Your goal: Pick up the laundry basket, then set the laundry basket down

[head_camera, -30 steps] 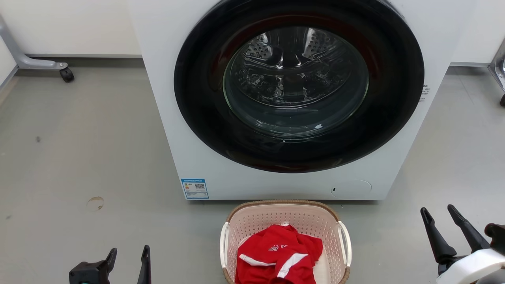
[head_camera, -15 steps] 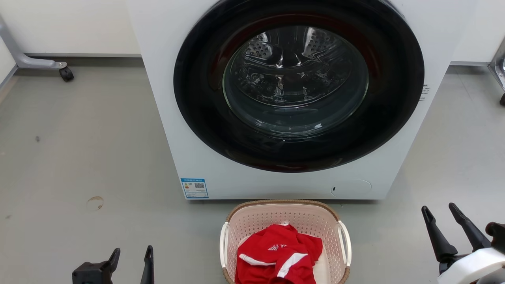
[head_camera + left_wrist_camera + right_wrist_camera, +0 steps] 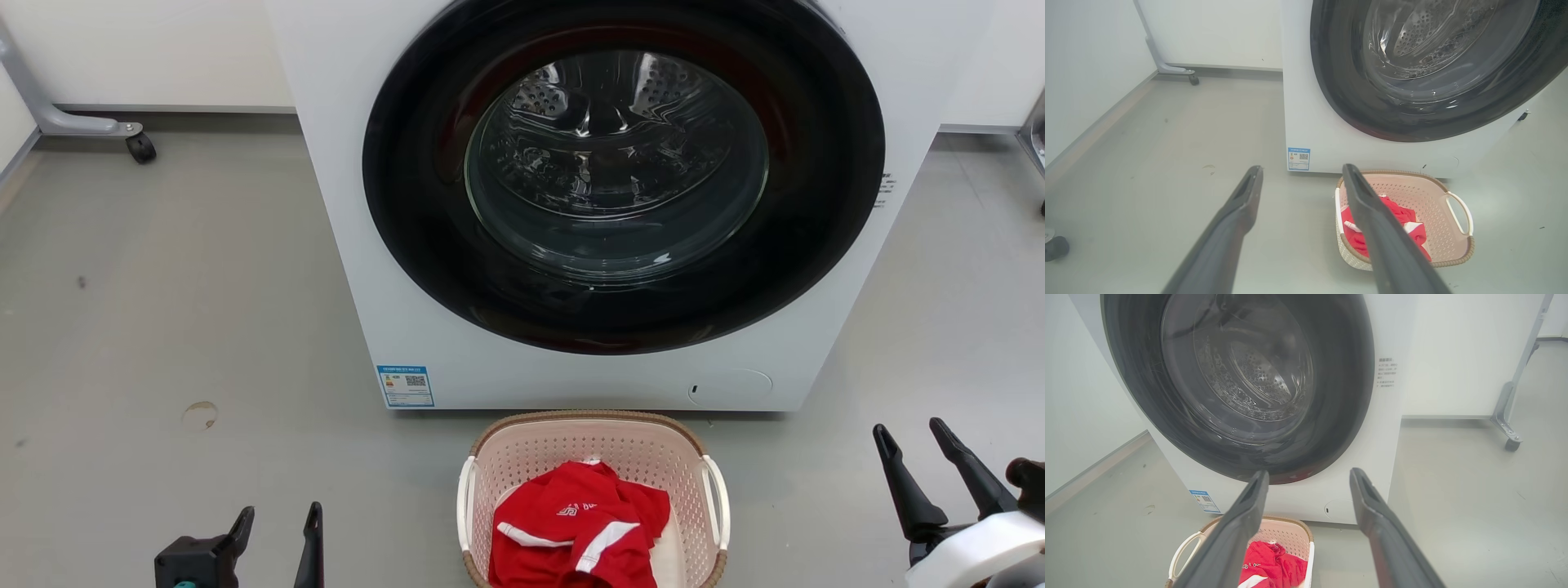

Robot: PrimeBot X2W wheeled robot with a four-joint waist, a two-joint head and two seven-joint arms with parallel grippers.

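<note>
The pale pink laundry basket (image 3: 539, 457) with a brown woven rim and white side handles stands on the floor right in front of the washing machine, with a red and white garment (image 3: 575, 531) inside. It appears again in the left wrist view as the laundry basket (image 3: 1437, 204) and in the right wrist view as the laundry basket (image 3: 1286, 535). My left gripper (image 3: 279, 518) hangs open at the lower left, well clear of the basket. Off to the lower right, my right gripper (image 3: 908, 429) is open too, holding nothing.
A white front-loading washing machine (image 3: 392, 245) with a dark round door stands just behind the basket. Wheeled grey frame legs (image 3: 82, 126) stand at the far left and far right by the wall. Grey floor (image 3: 163, 286) spreads on both sides.
The head view has tipped slightly, so the whole scene sits a little differently. Both grippers have crept a little upward in the picture; the basket has not moved.
</note>
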